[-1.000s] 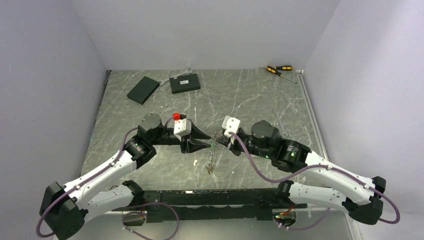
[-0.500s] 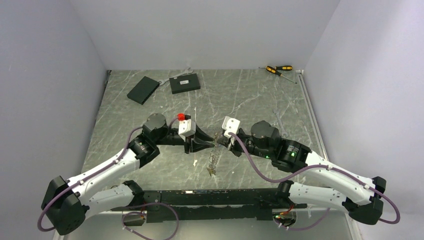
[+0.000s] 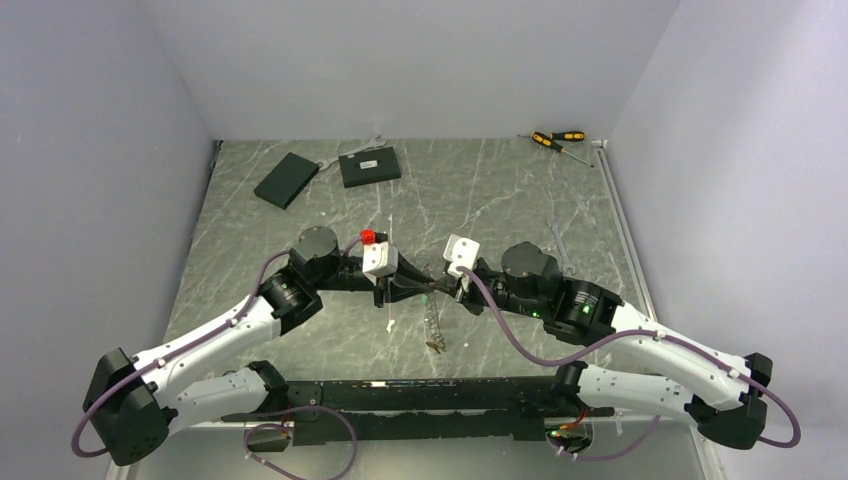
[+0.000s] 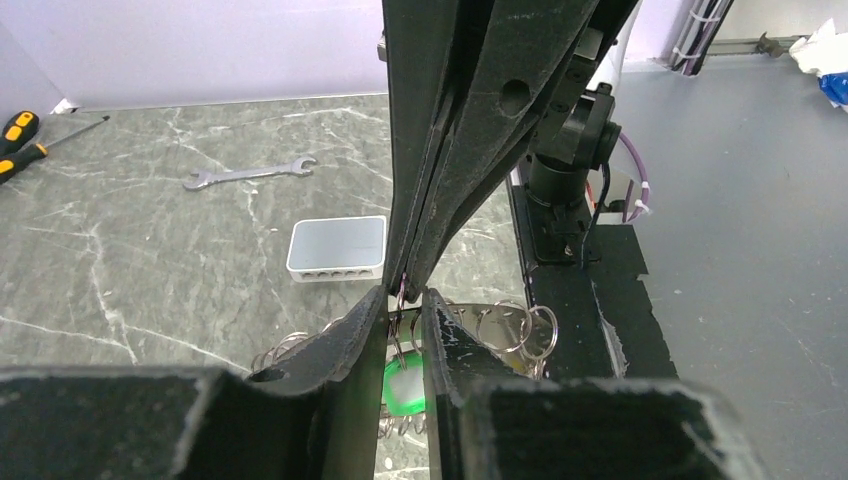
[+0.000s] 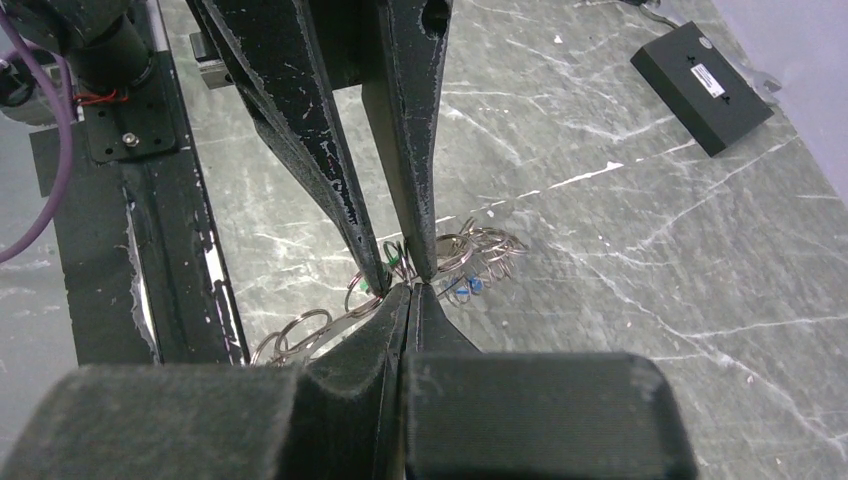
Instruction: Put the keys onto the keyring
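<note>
The keyring (image 3: 433,318) is a thin metal band strung with small split rings. It hangs edge-on between my two grippers, and its rings also show in the left wrist view (image 4: 505,325) and the right wrist view (image 5: 300,330). My right gripper (image 5: 412,290) is shut on the band, tip to tip with the left one. My left gripper (image 4: 405,300) has its jaws a narrow gap apart around a small split ring, with a green-tagged key (image 4: 407,385) hanging just below. A blue-tagged key (image 5: 475,285) hangs on the ring too.
Two flat black boxes (image 3: 286,180) (image 3: 369,167) and a wrench (image 3: 372,141) lie at the back left. Yellow-and-black screwdrivers (image 3: 557,140) lie at the back right. A small white box (image 4: 337,247) and another wrench (image 4: 250,175) lie beyond the grippers. The black arm base rail (image 3: 420,395) runs along the near edge.
My left arm has moved right, bringing its jaws up against the right gripper's tip. The hanging keyring has swung, its lower end shifting right. The right arm has stayed put.
</note>
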Robot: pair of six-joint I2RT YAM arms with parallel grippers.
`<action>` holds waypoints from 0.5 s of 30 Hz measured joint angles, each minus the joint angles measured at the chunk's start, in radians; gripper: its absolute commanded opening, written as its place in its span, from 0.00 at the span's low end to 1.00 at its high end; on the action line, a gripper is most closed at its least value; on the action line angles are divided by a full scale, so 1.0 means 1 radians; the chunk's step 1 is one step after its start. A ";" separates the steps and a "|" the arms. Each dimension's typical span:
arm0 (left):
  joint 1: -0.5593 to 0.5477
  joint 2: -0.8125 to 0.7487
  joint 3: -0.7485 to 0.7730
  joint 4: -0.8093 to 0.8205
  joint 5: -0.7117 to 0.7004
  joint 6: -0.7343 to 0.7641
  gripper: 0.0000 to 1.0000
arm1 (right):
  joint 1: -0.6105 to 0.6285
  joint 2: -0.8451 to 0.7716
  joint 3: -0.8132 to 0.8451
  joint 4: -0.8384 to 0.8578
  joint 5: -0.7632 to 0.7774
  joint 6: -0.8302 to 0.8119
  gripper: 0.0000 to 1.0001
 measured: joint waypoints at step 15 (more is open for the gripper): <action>-0.016 -0.039 0.009 -0.042 -0.068 0.034 0.34 | 0.000 -0.012 0.000 -0.006 0.000 0.000 0.00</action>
